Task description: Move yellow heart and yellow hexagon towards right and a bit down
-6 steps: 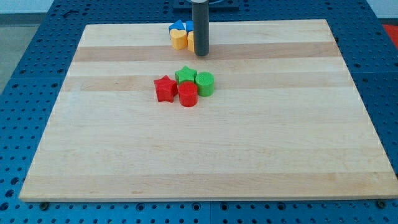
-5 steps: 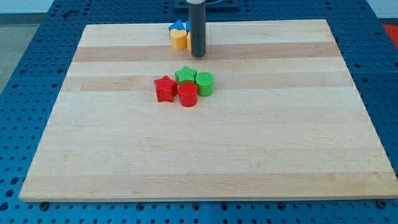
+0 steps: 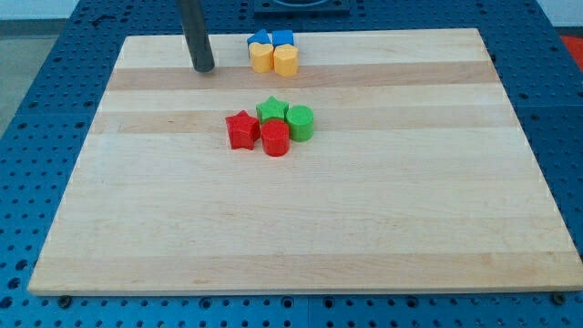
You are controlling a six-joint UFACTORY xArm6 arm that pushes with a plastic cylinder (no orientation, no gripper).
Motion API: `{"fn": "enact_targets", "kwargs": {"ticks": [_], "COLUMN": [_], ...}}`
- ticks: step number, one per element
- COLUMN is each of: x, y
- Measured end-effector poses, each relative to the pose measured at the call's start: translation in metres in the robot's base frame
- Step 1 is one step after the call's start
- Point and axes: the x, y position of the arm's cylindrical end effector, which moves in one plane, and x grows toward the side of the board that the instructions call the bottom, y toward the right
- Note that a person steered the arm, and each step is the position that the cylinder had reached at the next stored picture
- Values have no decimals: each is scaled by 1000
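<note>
My tip (image 3: 203, 68) rests on the pale wooden board (image 3: 364, 228), near its top-left; it is a bare rod end with no jaws. The board lies on a blue perforated table (image 3: 36, 109). The yellow heart (image 3: 261, 59) and yellow hexagon (image 3: 286, 61) sit touching, to the tip's right, apart from it.

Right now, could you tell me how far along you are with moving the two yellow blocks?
Nothing looks done: the yellow heart and yellow hexagon sit near the view's top edge, against two blue blocks. In hand: my tip stands to their left, not touching. Left: the whole push right and slightly down.
</note>
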Motion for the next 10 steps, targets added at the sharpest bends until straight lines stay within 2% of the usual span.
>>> {"fn": "enact_targets", "kwargs": {"ticks": [3,7,9,10], "x": [-16,18,21,18], "y": [54,180,198,184]}}
